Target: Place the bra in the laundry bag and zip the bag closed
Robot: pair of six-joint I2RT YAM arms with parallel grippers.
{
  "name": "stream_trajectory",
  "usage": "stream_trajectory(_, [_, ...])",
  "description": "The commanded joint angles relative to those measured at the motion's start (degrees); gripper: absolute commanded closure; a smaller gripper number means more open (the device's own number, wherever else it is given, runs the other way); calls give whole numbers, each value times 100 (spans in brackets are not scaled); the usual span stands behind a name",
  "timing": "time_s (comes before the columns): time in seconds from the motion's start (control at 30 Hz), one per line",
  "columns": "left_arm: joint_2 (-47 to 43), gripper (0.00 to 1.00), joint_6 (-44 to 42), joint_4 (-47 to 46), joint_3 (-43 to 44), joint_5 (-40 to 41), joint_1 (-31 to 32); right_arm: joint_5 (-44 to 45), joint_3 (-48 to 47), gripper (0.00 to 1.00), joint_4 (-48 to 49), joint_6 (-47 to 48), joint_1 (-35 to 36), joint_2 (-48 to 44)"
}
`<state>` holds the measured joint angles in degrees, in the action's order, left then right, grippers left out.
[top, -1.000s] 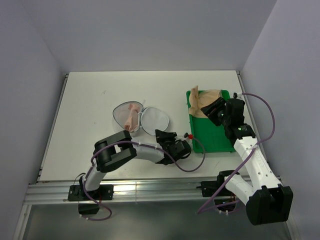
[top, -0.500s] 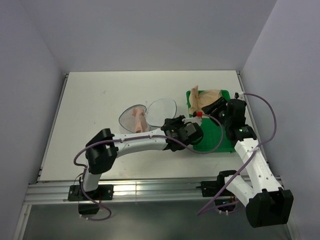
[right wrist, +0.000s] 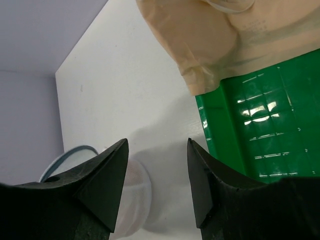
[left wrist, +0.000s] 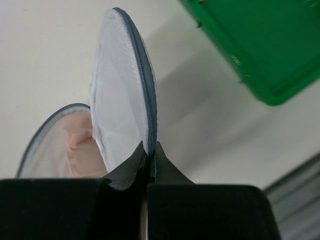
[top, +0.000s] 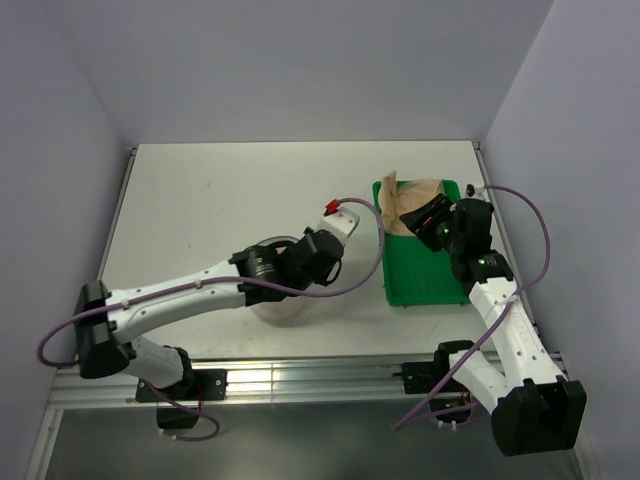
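- The bra lies in the lower half of the laundry bag. Only a pink fold shows, so I cannot tell whether its straps are fully inside.
- The bag sits on the table, left of the green tray. Its upper half stands on edge, with the grey zip rim uppermost.
- The left gripper is pinched tight on that rim, at the near end.
- Judgement: the bra is light, soft and limp, so a stray strap could foul the zip. Tuck it in by its bulk.
- Judgement: the mesh is flimsy and likely to slide. Take hold at the rim tape, not the netting. No zip pull can be made out.
- The right gripper hangs over the tray near the tan garment, jaws partly apart and holding nothing.
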<state>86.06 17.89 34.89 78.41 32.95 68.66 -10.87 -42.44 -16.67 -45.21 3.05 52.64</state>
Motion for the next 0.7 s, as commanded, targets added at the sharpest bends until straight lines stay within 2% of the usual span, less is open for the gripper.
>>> stream_trajectory(0.0, [-773, 100, 741, -1184, -703, -1193, -11, -432, 156, 42, 374, 179, -6, 18])
stream_trajectory(0.17, [-1969, 100, 1506, -2397, -2062, -1870, -55, -381, 104, 41, 348, 407, 669, 158])
stream_trajectory(0.2, [-2188, 100, 1646, -2939, -2293, -1915, -55, -250, 43, 40, 313, 417, 1088, 193])
stream_trajectory(0.3, [-2953, 100, 2339, -3732, -3164, -1828, -72, 94, 77, 40, 366, 250, 1810, 316])
stream_trajectory(0.5, [-4149, 100, 3517, -4131, -4447, -1476, -160, 68, 437, 40, 664, -154, 2305, 379])
stream_trajectory(0.67, [-4958, 100, 4362, -3999, -5195, -1124, -178, -117, 718, 39, 753, -471, 2577, 45])
